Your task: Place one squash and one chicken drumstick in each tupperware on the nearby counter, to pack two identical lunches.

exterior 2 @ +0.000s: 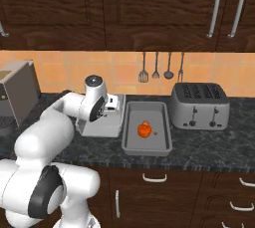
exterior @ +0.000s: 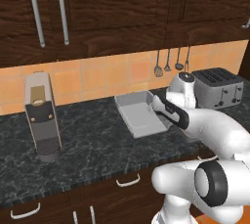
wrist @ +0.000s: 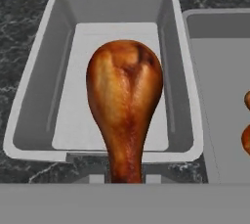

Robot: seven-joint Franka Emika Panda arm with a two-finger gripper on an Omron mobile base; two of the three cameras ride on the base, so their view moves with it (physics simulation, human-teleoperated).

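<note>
The gripper [wrist: 125,179] clasps a glossy brown chicken drumstick [wrist: 125,105] – centre frame (thin end down) – over the left light-grey rectangular tupperware tray [wrist: 34,96].

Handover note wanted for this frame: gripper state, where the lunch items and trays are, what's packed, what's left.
Gripper: jaws shut on the browned chicken drumstick, hanging above the left light-grey rectangular tupperware tray, which looks bare inside.
The right light-grey tray sits beside it on the black marbled counter, next to the silver toaster. It holds an orange-brown item; whether that is squash, drumstick or both is too small to tell.
Done: right tray at least partly filled.
Left: release the drumstick into the left tray, add a squash, and check that the right tray has both.
</note>
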